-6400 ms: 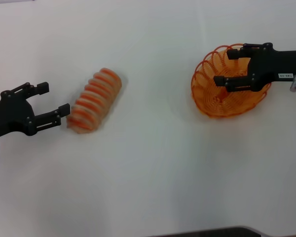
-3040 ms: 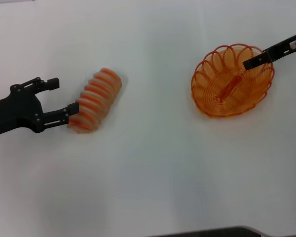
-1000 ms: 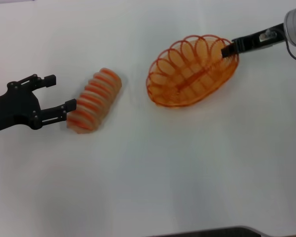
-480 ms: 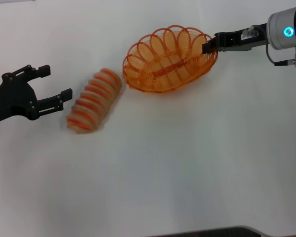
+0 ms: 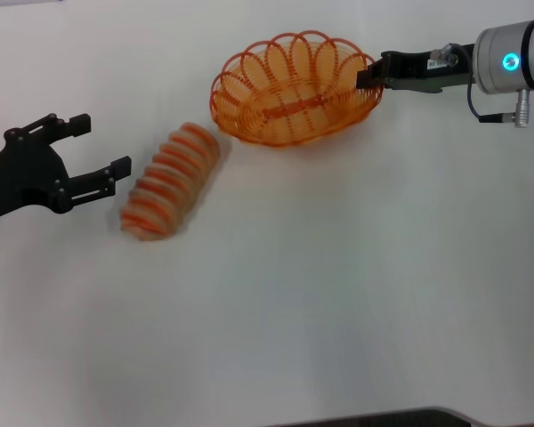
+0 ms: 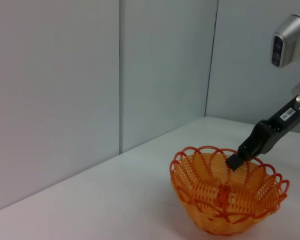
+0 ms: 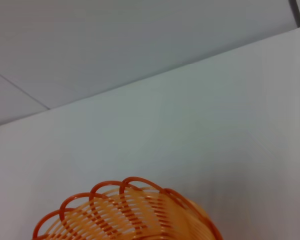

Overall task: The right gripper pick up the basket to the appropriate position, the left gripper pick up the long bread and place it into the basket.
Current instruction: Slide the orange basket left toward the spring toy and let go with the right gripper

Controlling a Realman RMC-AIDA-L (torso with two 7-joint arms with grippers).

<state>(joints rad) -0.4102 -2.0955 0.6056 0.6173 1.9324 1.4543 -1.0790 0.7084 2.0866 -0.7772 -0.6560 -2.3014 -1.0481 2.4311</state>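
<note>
The basket [image 5: 294, 89] sat at the far middle of the white table [image 5: 338, 294], nothing in it, its right rim pinched by the right gripper [image 5: 370, 76], which reached in slanting down from the right. The long bread [image 5: 169, 181] lay just left of it. The left gripper [image 5: 93, 151] hovered beside the bread, fingers spread wide. A small white label on the right arm was unreadable.

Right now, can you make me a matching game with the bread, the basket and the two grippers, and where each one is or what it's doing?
Things:
1. long bread
2. basket
3. left gripper
4. right gripper

States:
A. open, beside the loaf's end
B. shut on a wire rim
C. lying on the table, held by nothing
D. empty, held at one end

Pairs: 1-C, 2-D, 3-A, 4-B
</note>
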